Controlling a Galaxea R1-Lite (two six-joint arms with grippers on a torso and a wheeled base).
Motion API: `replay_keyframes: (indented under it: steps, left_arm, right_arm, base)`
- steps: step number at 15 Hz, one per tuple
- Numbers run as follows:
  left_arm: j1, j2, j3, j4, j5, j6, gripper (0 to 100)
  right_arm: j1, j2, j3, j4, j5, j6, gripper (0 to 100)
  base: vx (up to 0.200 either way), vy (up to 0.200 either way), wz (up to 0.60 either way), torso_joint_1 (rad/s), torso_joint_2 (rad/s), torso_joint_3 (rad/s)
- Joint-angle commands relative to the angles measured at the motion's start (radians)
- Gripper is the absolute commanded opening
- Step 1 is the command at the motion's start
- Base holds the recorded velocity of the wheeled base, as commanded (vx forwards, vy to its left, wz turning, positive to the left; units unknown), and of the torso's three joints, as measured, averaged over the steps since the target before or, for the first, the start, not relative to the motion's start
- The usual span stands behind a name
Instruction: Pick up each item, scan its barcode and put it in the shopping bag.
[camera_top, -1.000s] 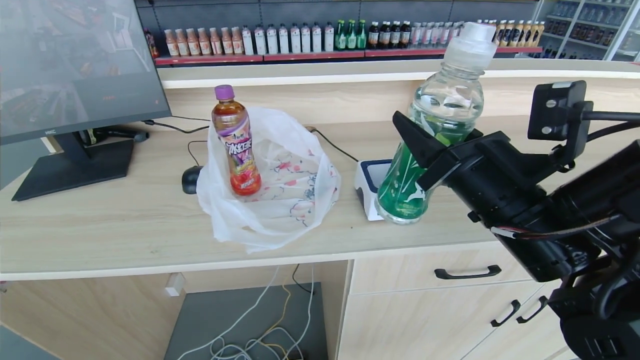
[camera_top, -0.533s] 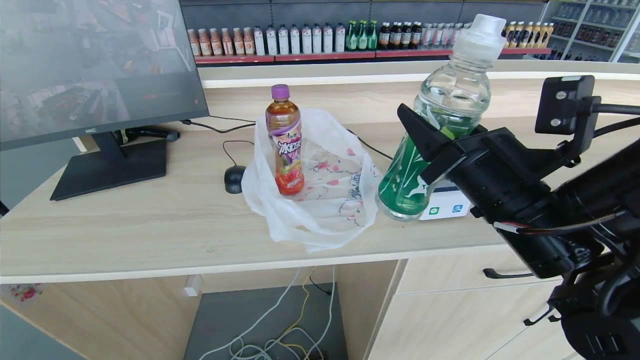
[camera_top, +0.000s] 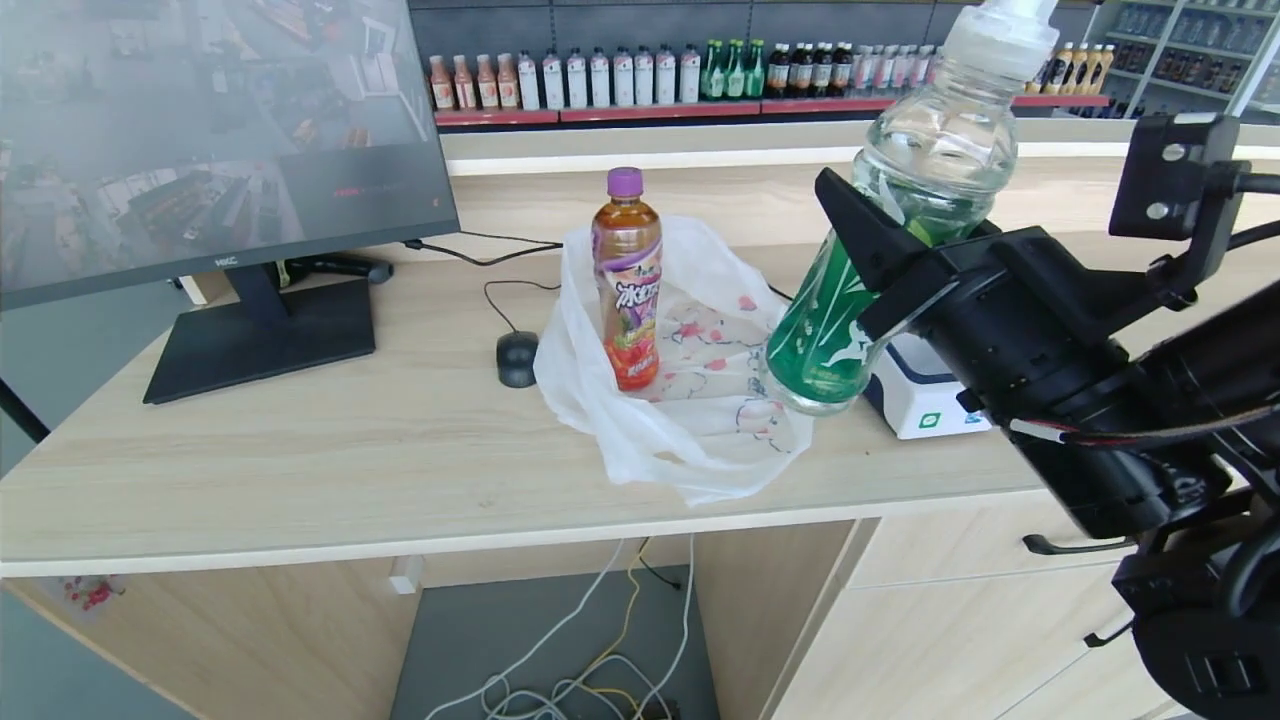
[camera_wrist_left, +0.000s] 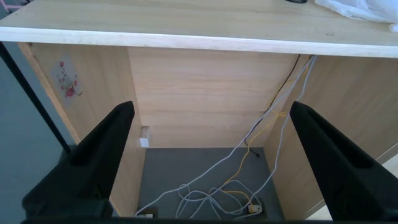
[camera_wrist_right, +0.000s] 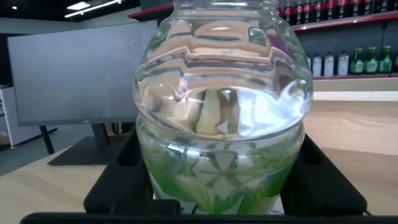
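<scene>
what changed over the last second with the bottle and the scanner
The head camera panned, so the counter only seems to slide. Measured against it, the right gripper carried the green-labelled water bottle off the barcode scanner toward the robot's left. Its base now shows against the shopping bag edge. Unchanged: the gripper's hold on the bottle, and the tea bottle upright in the bag.

Wooden counter (camera_top: 300, 450) with monitor (camera_top: 200, 130), mouse (camera_top: 517, 358), shopping bag (camera_top: 700, 440) and scanner (camera_top: 925, 400)

light wood counter (camera_top: 300, 440), drawers (camera_top: 960, 545) beneath, stocked drink shelves (camera_top: 640, 95) behind
</scene>
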Motion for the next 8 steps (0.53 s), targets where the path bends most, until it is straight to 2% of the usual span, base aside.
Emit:
replay_keyframes:
  steps: [1, 5, 8]
  left_arm:
    - [0.0, 0.0, 0.0, 0.0, 0.0, 0.0, 100]
    - [0.0, 0.0, 0.0, 0.0, 0.0, 0.0, 100]
    - [0.0, 0.0, 0.0, 0.0, 0.0, 0.0, 100]
  right_arm:
    - [0.002, 0.013, 0.0, 0.004, 0.005, -0.013, 0]
    - [-0.003, 0.073, -0.07, 0.004, 0.01, -0.036, 0]
    - [-0.05, 0.122, -0.123, 0.016, 0.013, -0.038, 0]
  base:
    - [0.0, 0.0, 0.0, 0.0, 0.0, 0.0]
    - [0.0, 0.0, 0.0, 0.0, 0.0, 0.0]
    - [0.0, 0.0, 0.0, 0.0, 0.0, 0.0]
